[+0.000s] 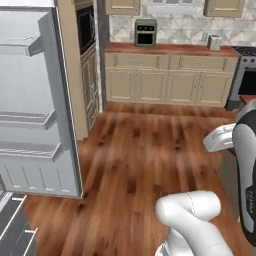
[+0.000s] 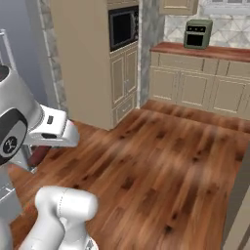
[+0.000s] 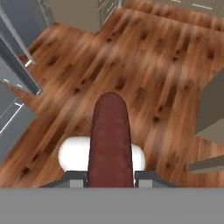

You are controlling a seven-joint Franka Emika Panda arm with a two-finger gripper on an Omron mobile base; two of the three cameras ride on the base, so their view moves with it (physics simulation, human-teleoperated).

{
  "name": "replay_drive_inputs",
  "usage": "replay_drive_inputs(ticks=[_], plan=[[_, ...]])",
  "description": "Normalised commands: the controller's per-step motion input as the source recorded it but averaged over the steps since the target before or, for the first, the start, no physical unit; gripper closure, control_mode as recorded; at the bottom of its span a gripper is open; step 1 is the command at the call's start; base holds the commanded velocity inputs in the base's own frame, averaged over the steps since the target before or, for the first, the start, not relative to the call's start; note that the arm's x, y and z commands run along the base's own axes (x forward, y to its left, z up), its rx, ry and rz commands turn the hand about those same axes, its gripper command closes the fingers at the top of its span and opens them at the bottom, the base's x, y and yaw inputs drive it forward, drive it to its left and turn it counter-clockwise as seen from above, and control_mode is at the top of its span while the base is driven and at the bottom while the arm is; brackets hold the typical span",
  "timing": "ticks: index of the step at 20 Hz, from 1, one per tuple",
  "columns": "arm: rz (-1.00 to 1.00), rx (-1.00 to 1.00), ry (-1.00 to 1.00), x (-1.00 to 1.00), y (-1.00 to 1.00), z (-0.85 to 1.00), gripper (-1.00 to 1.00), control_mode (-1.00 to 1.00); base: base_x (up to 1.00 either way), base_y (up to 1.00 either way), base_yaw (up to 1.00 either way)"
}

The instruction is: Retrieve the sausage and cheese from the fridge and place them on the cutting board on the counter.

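The sausage [image 3: 110, 135], a long dark-red cylinder, is clamped between my gripper [image 3: 110, 176] fingers and points away from the hand over the wooden floor. My gripper is shut on it. A reddish end of the sausage [image 2: 38, 155] also peeks out under the white hand. The fridge [image 1: 35, 105] stands at the left with its pale-grey door swung open, door shelves showing; its grey edges [image 3: 17, 70] lie left of the hand. The counter [image 1: 170, 49] runs along the far wall. The cheese and the cutting board are out of view.
A green toaster oven [image 1: 145, 32] and a small toaster [image 1: 214, 42] stand on the counter. A stove [image 1: 245, 75] is at the far right. A tall beige cabinet with a built-in microwave [image 2: 122, 27] stands beside the fridge. Open wooden floor [image 1: 150, 150] lies between.
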Motion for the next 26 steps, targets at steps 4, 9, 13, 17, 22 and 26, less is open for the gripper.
replay_drive_inputs(ticks=[4,9,13,17,22,26], plan=[[0.00,0.00,0.00,0.00,0.00,0.00,1.00,1.00,0.92,-0.56,-0.46],[0.00,0.00,0.00,0.00,0.00,0.00,1.00,1.00,1.00,-0.42,-0.29],[0.00,0.00,0.00,0.00,0.00,0.00,1.00,1.00,1.00,-0.04,-0.19],[0.00,0.00,0.00,0.00,0.00,0.00,1.00,1.00,1.00,-0.09,-0.20],[0.00,0.00,0.00,0.00,0.00,0.00,1.00,1.00,1.00,-0.07,-0.21],[0.00,0.00,0.00,0.00,0.00,0.00,1.00,1.00,1.00,-0.07,-0.21]])
